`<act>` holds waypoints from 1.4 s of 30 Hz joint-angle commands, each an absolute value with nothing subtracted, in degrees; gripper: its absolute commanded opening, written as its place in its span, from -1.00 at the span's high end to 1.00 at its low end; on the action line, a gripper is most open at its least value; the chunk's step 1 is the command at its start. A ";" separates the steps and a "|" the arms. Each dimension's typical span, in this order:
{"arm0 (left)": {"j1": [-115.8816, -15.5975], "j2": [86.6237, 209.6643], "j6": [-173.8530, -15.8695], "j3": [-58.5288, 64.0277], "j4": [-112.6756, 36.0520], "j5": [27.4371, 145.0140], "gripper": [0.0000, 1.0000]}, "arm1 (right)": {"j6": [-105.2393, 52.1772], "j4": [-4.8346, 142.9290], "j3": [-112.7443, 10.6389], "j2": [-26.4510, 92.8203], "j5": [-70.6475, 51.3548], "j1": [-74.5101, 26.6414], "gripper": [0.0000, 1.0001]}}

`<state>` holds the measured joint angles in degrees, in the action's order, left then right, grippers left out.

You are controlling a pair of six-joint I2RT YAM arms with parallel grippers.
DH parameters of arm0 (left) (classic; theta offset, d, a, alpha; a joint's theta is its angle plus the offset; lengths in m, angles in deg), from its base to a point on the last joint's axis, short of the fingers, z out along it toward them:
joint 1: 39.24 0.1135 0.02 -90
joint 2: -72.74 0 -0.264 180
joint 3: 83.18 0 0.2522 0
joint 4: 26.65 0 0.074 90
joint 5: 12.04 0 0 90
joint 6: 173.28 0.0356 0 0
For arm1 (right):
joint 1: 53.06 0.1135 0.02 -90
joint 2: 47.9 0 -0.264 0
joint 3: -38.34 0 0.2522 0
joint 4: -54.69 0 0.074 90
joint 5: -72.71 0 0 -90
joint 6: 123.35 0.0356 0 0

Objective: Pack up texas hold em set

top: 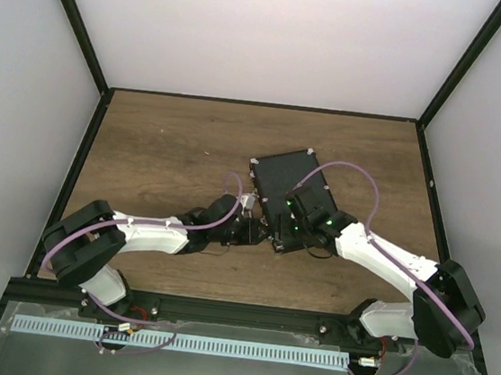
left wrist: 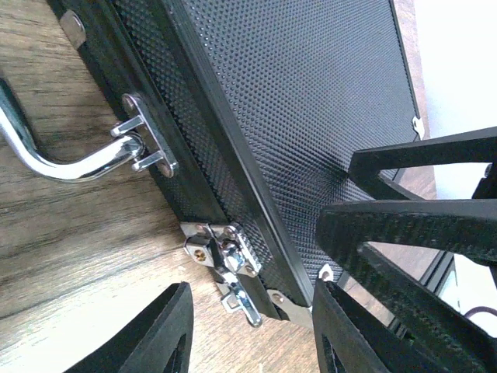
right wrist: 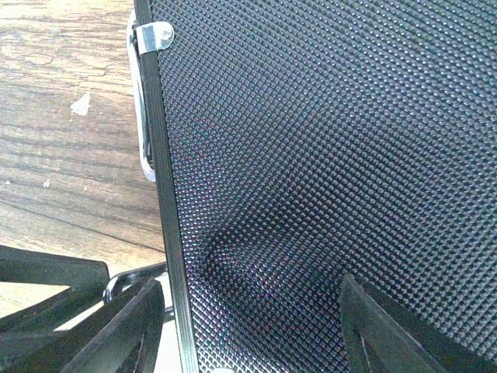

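Observation:
The black case of the texas hold em set lies shut on the wooden table, its lid dotted in texture. In the left wrist view its silver handle and a silver latch show on the front side; the latch's lever hangs loose. My left gripper is open, its fingers on either side of that latch, just off the case. My right gripper is open over the lid near its edge; whether it touches the lid cannot be told. Cards, chips, triangle and dice are out of view.
Both grippers, the left and the right, crowd the case's near corner, with the right gripper's fingers close beside the left's. Dark frame posts and white walls bound the wooden table.

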<state>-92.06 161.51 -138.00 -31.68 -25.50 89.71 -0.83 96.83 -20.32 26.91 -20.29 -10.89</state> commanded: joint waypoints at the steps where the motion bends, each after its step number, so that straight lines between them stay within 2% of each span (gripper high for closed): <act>1: -92.20 161.61 -138.35 -32.63 -24.16 87.92 0.14 | 0.54 99.94 -18.05 25.66 -20.42 -11.17 -0.28; 11: -92.23 165.18 -137.69 -33.44 -23.99 87.13 0.26 | 0.36 98.48 -17.95 25.15 -18.31 -11.19 -0.28; 21: -92.18 166.15 -137.91 -37.41 -22.29 86.12 0.28 | -0.65 96.47 -19.44 25.37 -14.92 -11.26 -0.28; 30: -92.17 169.16 -135.40 -34.70 -23.37 87.96 0.28 | -2.23 99.08 -21.39 24.89 -15.96 -11.23 -0.28; 37: -92.04 161.36 -135.61 -37.27 -26.78 84.28 0.19 | -2.03 99.63 -21.31 23.80 -16.14 -11.31 -0.28; 42: -92.14 161.99 -134.86 -35.68 -22.88 90.25 0.08 | -2.37 101.50 -23.14 23.29 -15.53 -11.28 -0.28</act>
